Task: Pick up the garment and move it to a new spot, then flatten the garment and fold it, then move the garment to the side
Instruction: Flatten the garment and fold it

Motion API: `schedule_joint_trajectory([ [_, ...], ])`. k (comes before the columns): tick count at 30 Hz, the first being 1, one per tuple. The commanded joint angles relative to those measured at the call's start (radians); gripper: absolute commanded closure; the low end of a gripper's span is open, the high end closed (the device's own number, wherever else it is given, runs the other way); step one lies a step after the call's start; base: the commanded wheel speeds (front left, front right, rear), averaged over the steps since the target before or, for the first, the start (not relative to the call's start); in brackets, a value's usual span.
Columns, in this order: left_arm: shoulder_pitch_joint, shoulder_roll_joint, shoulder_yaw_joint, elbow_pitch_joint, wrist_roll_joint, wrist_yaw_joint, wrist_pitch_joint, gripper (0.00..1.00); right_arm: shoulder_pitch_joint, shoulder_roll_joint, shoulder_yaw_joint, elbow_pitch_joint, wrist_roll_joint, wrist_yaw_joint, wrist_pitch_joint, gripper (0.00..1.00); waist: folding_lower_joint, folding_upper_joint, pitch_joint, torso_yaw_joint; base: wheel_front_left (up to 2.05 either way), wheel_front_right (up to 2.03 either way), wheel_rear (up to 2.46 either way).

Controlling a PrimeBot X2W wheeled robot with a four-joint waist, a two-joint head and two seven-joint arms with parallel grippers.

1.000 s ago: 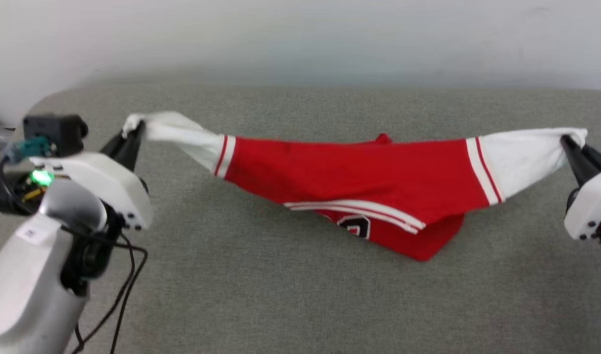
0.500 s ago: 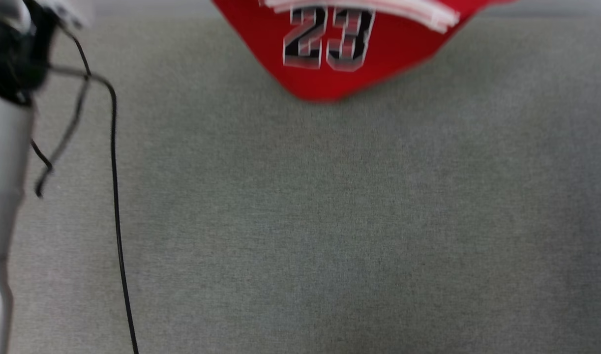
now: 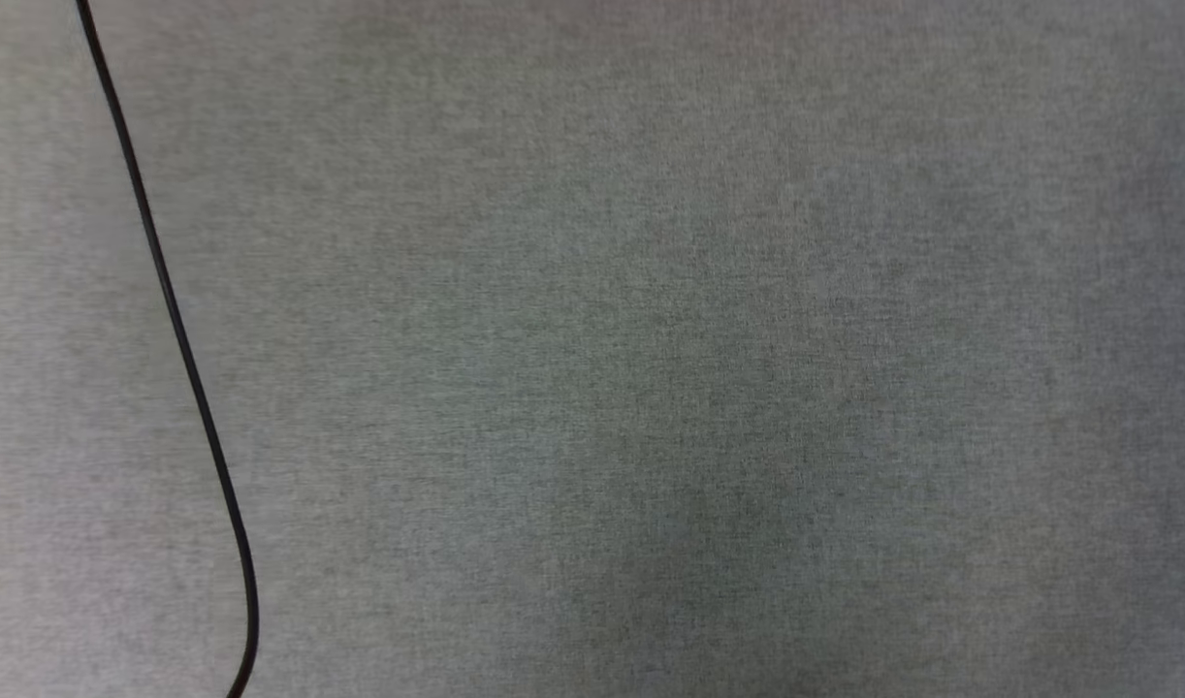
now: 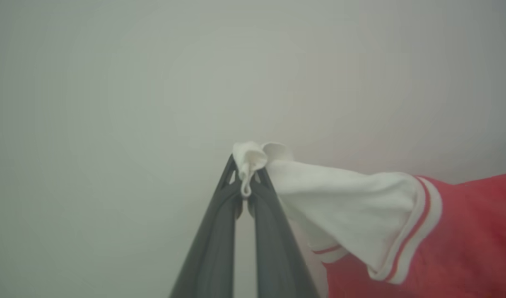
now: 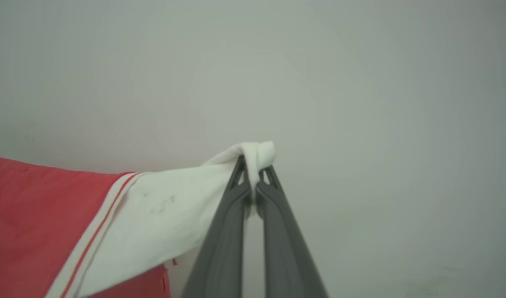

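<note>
Pinching one garment (image 4: 464, 240) at two sleeves (image 4: 348, 198), left fingers (image 4: 218, 240) and right fingers (image 5: 230, 236) clamped shut.

Garment (image 4: 476, 236): red jersey, white short sleeves, red-and-white striped trim where sleeve meets body. Thin fabric, held up by both sleeve ends. One cuff is bunched and pinched in the left gripper (image 4: 246, 176); the other sleeve (image 5: 162, 215), faintly smudged, folds over the right gripper (image 5: 255, 176) tips. The red body slopes away below the sleeves.

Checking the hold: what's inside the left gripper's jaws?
The bunched white sleeve end of the garment, pinched in the shut left gripper, a bit poking above. Fabric deeper between the fingers is covered.
</note>
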Motion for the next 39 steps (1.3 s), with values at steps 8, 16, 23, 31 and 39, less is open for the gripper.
schedule_joint_trajectory([
  [8, -0.011, -0.031, 0.001, 0.125, -0.041, -0.027, -0.019, 1.0, -0.103, 0.061, 0.077, 0.161, 0.017, -0.001, -0.057, 1.0, -0.0003, 0.0, 0.102, -0.03, 0.0, 0.0, 0.0],
  [16, 0.078, -0.087, 0.006, 0.244, -0.112, -0.049, -0.052, 1.0, -0.051, 0.105, 0.112, 0.359, 0.062, -0.001, -0.13, 1.0, -0.0003, 0.0, 0.126, -0.013, 0.0, 0.0, 0.0],
  [23, 0.226, -0.131, -0.007, 0.279, -0.184, -0.058, -0.104, 1.0, 0.084, 0.106, 0.129, 0.475, 0.136, -0.001, -0.212, 1.0, -0.0003, 0.0, 0.08, 0.012, 0.0, 0.0, 0.0],
  [31, 0.505, -0.123, -0.025, 0.197, -0.24, -0.058, -0.137, 1.0, 0.375, 0.075, 0.16, 0.476, 0.233, -0.001, -0.31, 1.0, -0.0003, 0.0, -0.067, 0.028, 0.0, 0.0, 0.0],
  [39, 0.81, -0.123, 0.094, 0.003, -0.168, -0.05, -0.138, 1.0, 0.664, 0.034, 0.16, 0.38, 0.284, -0.001, -0.325, 1.0, -0.0003, 0.0, -0.225, 0.035, 0.0, 0.0, 0.0],
])
